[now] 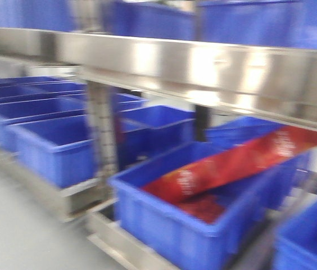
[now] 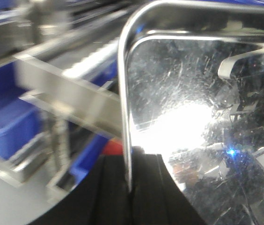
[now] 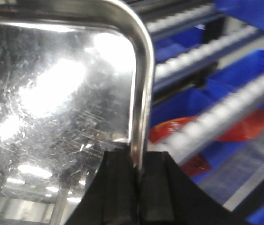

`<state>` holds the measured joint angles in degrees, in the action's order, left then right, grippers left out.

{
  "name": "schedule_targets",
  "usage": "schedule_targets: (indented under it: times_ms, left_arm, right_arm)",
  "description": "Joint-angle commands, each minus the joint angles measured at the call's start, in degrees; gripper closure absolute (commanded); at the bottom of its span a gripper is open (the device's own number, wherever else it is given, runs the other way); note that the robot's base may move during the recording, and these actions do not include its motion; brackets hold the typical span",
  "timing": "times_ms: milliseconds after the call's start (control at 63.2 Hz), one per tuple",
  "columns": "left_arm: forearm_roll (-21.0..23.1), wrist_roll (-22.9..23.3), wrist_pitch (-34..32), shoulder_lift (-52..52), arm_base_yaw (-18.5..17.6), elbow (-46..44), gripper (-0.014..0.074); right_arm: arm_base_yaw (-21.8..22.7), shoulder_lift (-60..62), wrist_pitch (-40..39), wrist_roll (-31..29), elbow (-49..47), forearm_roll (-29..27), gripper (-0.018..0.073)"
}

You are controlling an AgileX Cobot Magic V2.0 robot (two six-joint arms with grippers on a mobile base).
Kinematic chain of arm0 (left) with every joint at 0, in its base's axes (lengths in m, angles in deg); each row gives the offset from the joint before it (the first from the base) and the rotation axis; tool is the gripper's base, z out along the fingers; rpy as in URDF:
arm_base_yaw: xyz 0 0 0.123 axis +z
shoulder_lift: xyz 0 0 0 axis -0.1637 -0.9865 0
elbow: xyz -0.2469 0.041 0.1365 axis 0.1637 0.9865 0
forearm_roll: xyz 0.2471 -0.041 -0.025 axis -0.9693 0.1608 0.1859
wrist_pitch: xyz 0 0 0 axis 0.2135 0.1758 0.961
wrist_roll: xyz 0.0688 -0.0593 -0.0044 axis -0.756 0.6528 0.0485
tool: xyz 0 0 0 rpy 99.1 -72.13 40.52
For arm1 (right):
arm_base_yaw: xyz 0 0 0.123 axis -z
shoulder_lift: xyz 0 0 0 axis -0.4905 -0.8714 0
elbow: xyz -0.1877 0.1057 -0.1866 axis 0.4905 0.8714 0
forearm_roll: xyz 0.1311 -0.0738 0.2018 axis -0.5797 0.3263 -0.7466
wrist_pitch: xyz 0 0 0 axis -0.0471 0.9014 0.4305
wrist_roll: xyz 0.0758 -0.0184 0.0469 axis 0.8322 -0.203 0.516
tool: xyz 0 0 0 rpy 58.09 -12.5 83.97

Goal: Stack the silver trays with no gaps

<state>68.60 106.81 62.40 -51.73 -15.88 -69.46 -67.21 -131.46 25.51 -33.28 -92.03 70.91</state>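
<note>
Front-facing view, heavily blurred: a row of blue bins [image 1: 51,146] runs along the left side on a low steel frame. A steel post [image 1: 101,135] stands just right of them, and a broad steel shelf [image 1: 203,67] crosses the whole top. More blue bins sit on that shelf. Below it, right of centre, the nearest bin [image 1: 192,236] holds a red bag [image 1: 231,166] that leans tilted over the bin's far right rim. Neither arm shows in this view.

In the left wrist view, a blurred blue bin [image 2: 5,126] sits at the left edge, with a steel rail [image 2: 71,93] slanting beside it. The left gripper [image 2: 130,171] rises from the bottom edge. Its black fingers [image 2: 108,192] are pressed together on the thin left rim of a silver tray [image 2: 193,93], near a rounded corner. The tray's scratched, glaring floor fills the right of the picture.

In the right wrist view, a silver tray [image 3: 52,93] fills the left, its rounded corner at the top. The right gripper [image 3: 139,164] pinches its right rim between black fingers [image 3: 118,187], the rim standing upright in the narrow slot between them. To the right, roller rails [image 3: 207,122] slant across, with a blue bin [image 3: 249,70] and a red bag [image 3: 249,126] behind them.

Whether both grippers hold one tray or two cannot be told.
</note>
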Motion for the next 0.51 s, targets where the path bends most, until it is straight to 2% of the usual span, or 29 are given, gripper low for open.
schedule_targets:
  times_ms: [0, 490]
  left_arm:
    - [2.1, -0.01, -4.39, 0.82, -1.25, -0.62, 0.0614]
    - [2.1, -0.01, -4.39, 0.82, -1.25, -0.62, 0.0614]
  right_arm:
    - [-0.54, 0.15, -4.96, -1.05, -0.13, -0.4, 0.0637]
    - [-0.54, 0.15, -4.96, -1.05, -0.13, -0.4, 0.0637]
